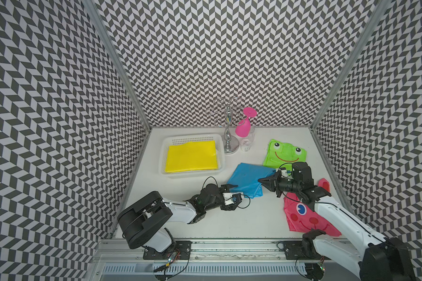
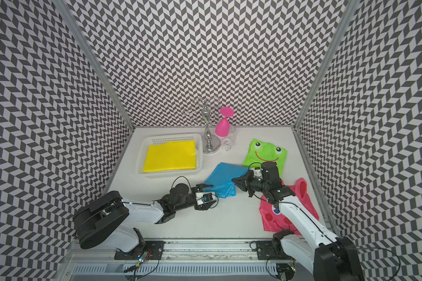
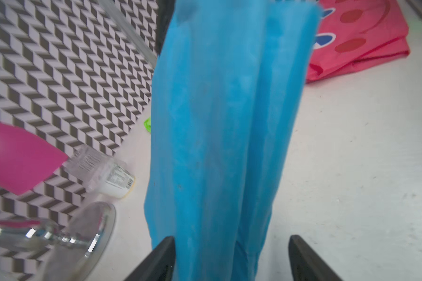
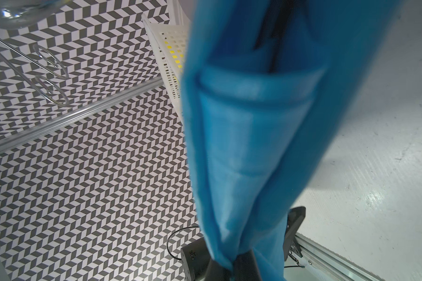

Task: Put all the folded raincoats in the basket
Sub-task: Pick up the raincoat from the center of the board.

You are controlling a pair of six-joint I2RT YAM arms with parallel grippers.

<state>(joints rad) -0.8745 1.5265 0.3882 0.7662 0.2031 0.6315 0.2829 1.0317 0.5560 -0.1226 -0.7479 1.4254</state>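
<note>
Right gripper (image 1: 262, 181) pinches the blue raincoat (image 1: 246, 178) mid-worktop. Left gripper (image 1: 232, 187) straddles its near edge, jaws apart, gripping nothing. Pick-up step, I'd say. Next: left clamps, then right lets go; it still has to go into the basket (image 1: 190, 173) at the back-left corner, onto the yellow raincoat (image 1: 191, 157).

Black-white chevron walls (image 1: 229, 60) on three sides; aluminium corner posts (image 1: 118, 63); white tabletop (image 1: 229, 219); metal rail (image 1: 229, 247) along front; even light.

We note blue raincoat (image 1: 247, 178): folded in long loose layers, slanted, near front right corner of basket (image 1: 193, 140), outside it. Basket white, perforated, upright; folded yellow raincoat (image 1: 191, 157) flat inside.
</note>
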